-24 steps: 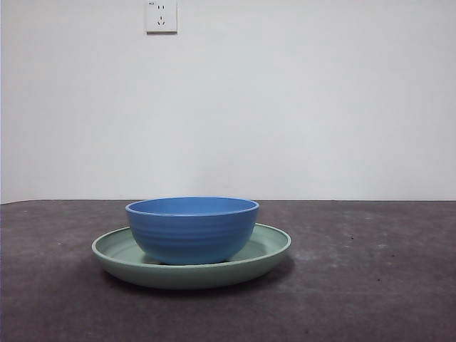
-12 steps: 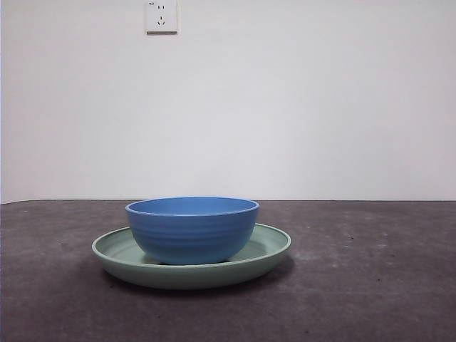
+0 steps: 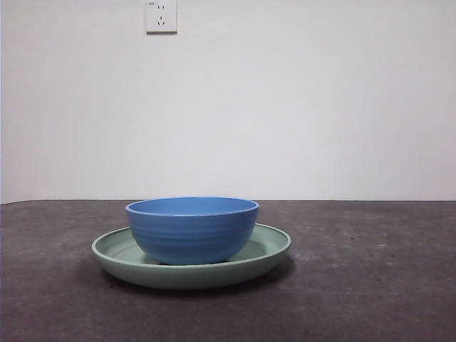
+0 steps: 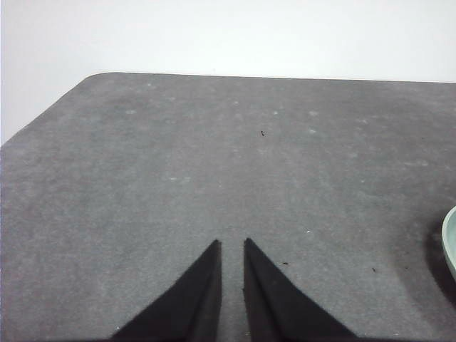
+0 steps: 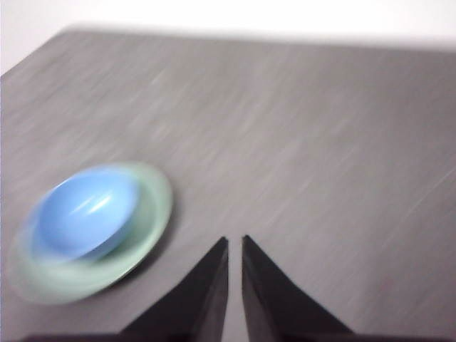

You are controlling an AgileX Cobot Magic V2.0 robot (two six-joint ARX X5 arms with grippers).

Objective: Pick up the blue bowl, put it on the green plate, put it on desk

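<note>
One round, ridged, medium-blue bowl (image 3: 192, 229) sits inside the pale-green glossy plate (image 3: 267, 251). It looks rigid, light, slick; grip its rim. Both grippers (image 4: 231, 246) (image 5: 234, 242), nearly closed, empty, hover away from the plate.

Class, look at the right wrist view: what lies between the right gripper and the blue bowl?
Only bare desk and the green plate's rim separate the right gripper from the blue bowl. The blurred right wrist view shows this; nothing else lies there.
</note>
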